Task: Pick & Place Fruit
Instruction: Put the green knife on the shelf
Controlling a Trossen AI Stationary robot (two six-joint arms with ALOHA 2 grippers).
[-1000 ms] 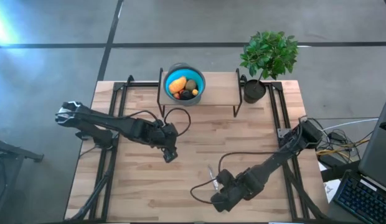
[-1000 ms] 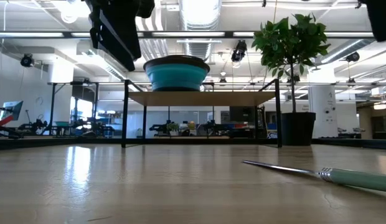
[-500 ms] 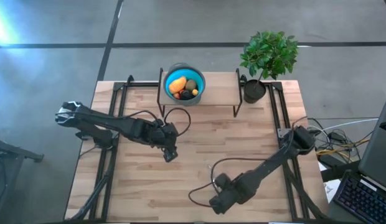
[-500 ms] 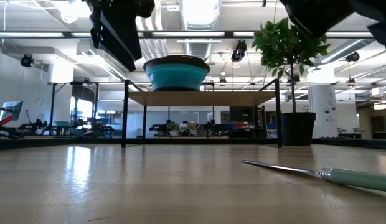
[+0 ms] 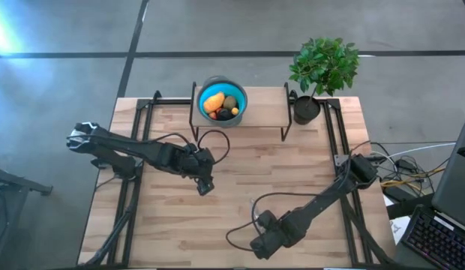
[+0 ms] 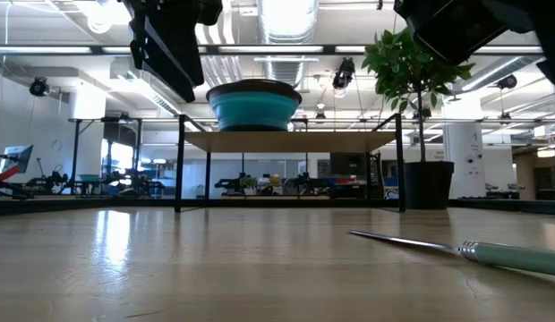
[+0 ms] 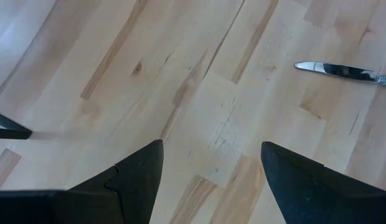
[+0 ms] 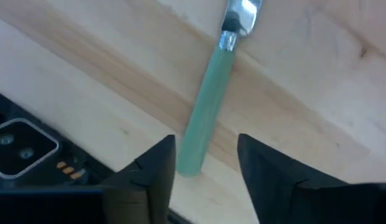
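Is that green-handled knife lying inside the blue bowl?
No, the slim green-handled knife lies flat on the wooden table near its front edge, far from the round blue bowl on the raised shelf.

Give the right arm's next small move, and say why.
Probably lower the right gripper and close it on the knife. Its fingers stand parted on either side of the green handle, which lies flat on the table, and the fruit sits in the blue bowl on the raised shelf.

Fruit (image 5: pixel 220 104): 5 pcs piled in bowl (image 5: pixel 238 93) on rack, table's far edge.
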